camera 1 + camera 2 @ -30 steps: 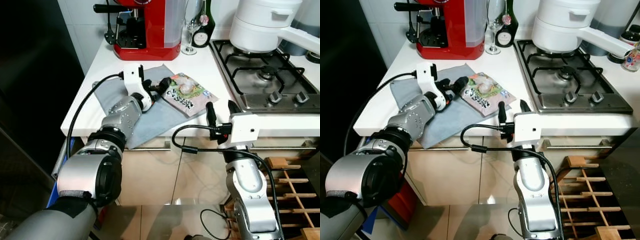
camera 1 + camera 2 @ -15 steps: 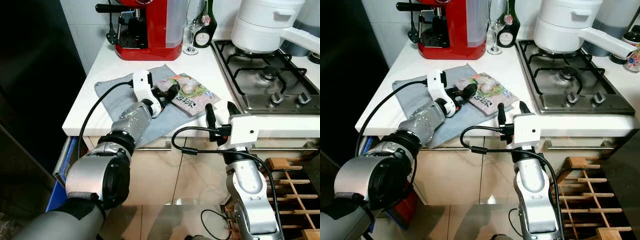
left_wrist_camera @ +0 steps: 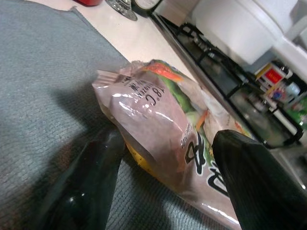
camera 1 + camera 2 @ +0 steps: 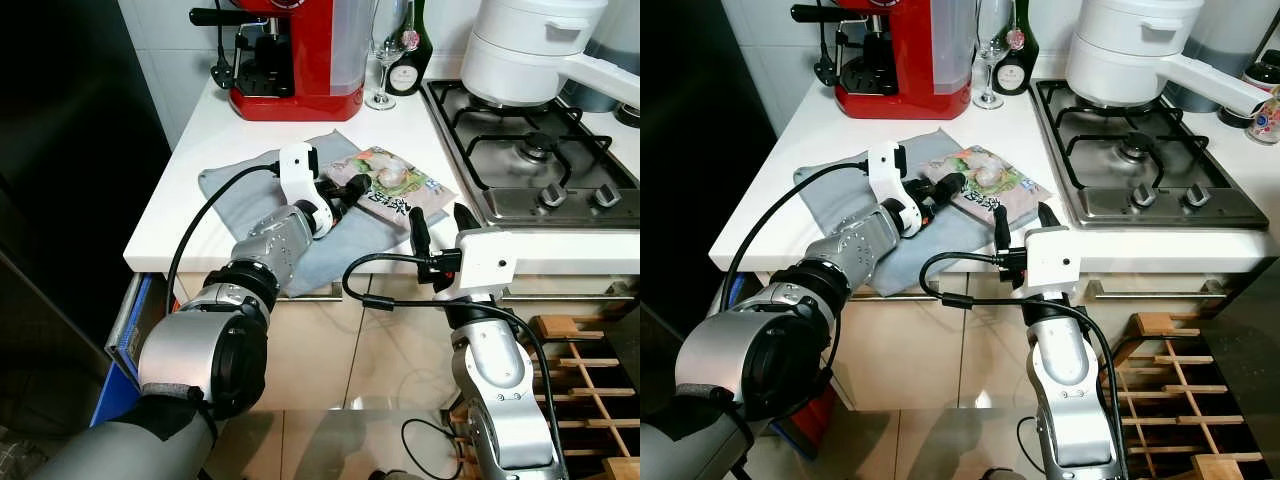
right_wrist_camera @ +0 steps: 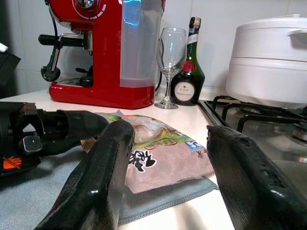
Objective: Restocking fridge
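Left wrist view shows the left gripper [image 3: 165,177] with jaws wide at the edge of the food packet [image 4: 393,184], which lies on the grey cloth [image 4: 240,190] on the counter [image 4: 190,160], not yet lifted, while the right gripper [image 4: 438,218] waits spread below, so restocking has barely begun.

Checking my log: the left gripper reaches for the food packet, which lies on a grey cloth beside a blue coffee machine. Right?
Not quite: the coffee machine is red, as the left eye view shows. The left gripper does reach for the food packet, which lies on the grey cloth.
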You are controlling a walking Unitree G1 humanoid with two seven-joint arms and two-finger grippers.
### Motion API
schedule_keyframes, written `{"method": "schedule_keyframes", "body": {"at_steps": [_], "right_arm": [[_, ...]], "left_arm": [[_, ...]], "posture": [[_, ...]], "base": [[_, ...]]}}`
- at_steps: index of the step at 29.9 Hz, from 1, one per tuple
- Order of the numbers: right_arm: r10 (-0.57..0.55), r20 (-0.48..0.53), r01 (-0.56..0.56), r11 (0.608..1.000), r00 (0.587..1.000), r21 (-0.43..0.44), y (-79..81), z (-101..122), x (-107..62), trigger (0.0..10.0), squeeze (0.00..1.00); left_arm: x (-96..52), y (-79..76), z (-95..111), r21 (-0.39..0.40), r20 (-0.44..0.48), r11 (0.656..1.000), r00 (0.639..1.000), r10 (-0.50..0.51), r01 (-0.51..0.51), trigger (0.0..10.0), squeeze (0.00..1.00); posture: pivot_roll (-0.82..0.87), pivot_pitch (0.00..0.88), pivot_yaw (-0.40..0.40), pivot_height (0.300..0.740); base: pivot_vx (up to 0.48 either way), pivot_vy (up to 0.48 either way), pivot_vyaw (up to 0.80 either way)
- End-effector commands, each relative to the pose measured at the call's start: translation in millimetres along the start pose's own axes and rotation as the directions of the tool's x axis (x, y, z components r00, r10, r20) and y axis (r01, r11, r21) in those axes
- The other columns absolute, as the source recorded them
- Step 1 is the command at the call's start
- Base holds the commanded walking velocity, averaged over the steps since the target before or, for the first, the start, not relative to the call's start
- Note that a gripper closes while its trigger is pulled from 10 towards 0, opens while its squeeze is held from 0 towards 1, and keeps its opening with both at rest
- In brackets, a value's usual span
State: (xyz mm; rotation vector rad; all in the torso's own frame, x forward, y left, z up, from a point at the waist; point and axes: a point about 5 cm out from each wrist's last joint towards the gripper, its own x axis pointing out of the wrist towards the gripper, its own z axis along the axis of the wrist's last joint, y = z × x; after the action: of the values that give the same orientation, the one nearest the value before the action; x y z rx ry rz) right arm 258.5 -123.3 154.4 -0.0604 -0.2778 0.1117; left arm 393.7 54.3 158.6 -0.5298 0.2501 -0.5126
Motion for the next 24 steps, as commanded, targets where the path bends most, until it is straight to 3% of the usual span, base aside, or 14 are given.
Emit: {"method": "schedule_keyframes", "body": {"at_steps": [1, 4, 7, 12, 15, 18, 24], "right_arm": [[0.001, 0.01, -0.002, 1.0, 1.0, 0.009, 0.3, 4, 0.5, 10.0, 0.0], [0.002, 0.007, -0.002, 1.0, 1.0, 0.009, 0.2, 4, 0.6, 10.0, 0.0], [0.002, 0.006, -0.002, 1.0, 1.0, 0.008, 0.1, 3, 0.5, 10.0, 0.0], [0.003, 0.004, -0.003, 1.0, 1.0, 0.008, -0.1, 3, 0.6, 10.0, 0.0], [0.004, 0.001, -0.004, 1.0, 1.0, 0.007, -0.2, 3, 0.3, 10.0, 0.0], [0.005, 0.001, -0.005, 1.0, 1.0, 0.007, -0.3, 2, 0.2, 10.0, 0.0], [0.01, 0.001, -0.01, 1.0, 1.0, 0.002, -0.1, 2, 1.5, 10.0, 0.0]], "left_arm": [[0.0, 0.0, 2, -0.04, 0.009, 0.999, 1.0, -0.009, 0.009, 0.0, 0.0], [-1.1, 1.4, 6, -0.131, 0.044, 0.991, 0.999, -0.028, 0.033, 0.0, 0.0], [-1.3, 1.6, 6, -0.132, 0.043, 0.991, 0.999, -0.031, 0.037, 0.0, 0.0], [-1.7, 1.9, 3, -0.105, 0.006, 0.994, 0.999, -0.037, 0.037, 0.0, 0.0], [-3.9, 7.2, -8, -0.011, -0.097, 1.0, 0.995, 0.002, -0.004, 0.0, 0.0], [-5.0, 10.2, -9, -0.004, -0.102, 1.0, 0.995, 0.022, -0.022, 0.0, 0.0], [-4.9, 10.2, 5, -0.131, -0.005, 0.991, 1.0, 0.003, -0.004, 0.0, 0.0]], "posture": [[-0.21, 0.0, 0.057, 0.74], [-0.21, 0.0, 0.056, 0.74], [-0.21, 0.0, 0.056, 0.74], [-0.21, 0.0, 0.055, 0.74], [-0.21, 0.0, 0.052, 0.74], [-0.2, 0.0, 0.051, 0.74], [-0.21, 0.0, 0.042, 0.74]], "base": [[0.0, 0.0, 0.0], [0.0, 0.0, 0.0], [0.0, 0.0, 0.0], [0.0, 0.0, 0.0], [0.0, 0.0, 0.0], [0.0, 0.0, 0.0], [0.0, 0.0, 0.0]]}}
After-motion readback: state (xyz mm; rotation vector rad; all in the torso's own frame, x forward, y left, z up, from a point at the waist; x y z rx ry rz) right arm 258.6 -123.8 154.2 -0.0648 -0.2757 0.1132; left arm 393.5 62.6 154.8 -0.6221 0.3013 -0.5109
